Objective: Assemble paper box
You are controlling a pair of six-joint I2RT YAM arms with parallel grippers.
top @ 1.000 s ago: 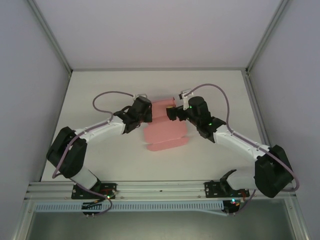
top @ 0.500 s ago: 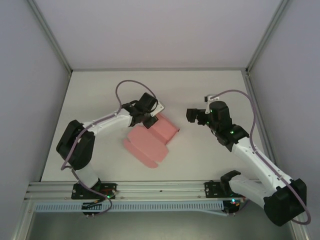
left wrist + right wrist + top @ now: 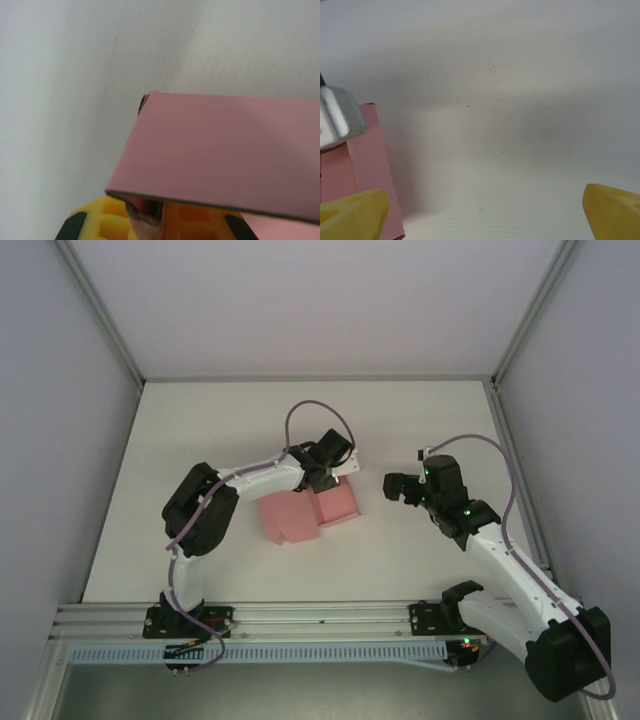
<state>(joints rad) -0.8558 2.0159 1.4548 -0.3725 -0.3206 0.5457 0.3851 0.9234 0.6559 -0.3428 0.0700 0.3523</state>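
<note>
Box [image 3: 293, 516] in left claw [image 3: 323, 480]

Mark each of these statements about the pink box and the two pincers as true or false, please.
1. The left pincer is shut on the paper box. True.
2. The right pincer also grips the box. False: it is open and stands apart from the box, to its right.
3. In the left wrist view, pink card sits between the yellow fingers. True.
4. The box lies in the far right corner of the table. False: it is near the middle of the table, between the two arms.
</note>
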